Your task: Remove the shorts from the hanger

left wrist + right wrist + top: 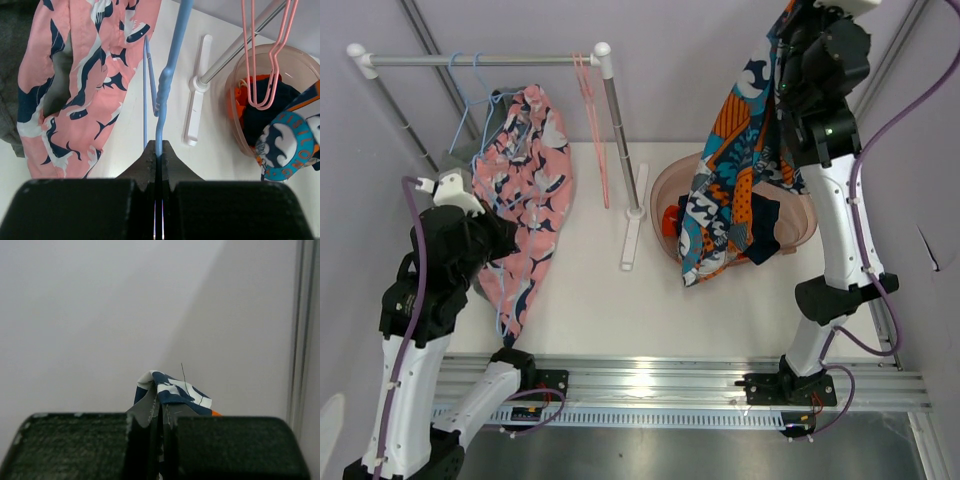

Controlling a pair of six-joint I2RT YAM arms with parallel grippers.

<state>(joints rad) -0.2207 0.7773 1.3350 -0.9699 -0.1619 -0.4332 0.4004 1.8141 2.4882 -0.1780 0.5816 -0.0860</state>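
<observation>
Pink shorts (535,170) with a dark shark print hang crumpled on a blue hanger (503,318) at the left of the table. In the left wrist view the blue hanger (172,55) runs straight into my left gripper (159,150), which is shut on its wire, with the pink shorts (75,75) to the left. The left gripper (500,232) sits against the pink cloth. My right gripper (785,35) is raised high and shut on a second pair of shorts (730,170), orange, blue and white, dangling over the basin. A fold of that cloth (172,390) pokes from the right gripper (161,405).
A clothes rack with a rail (520,60), a post (618,150) and a white foot (197,100) stands mid-table. Pink hangers (590,110) hang near the post. A pink basin (802,228) holds more clothes. Grey cloth (10,75) lies at far left.
</observation>
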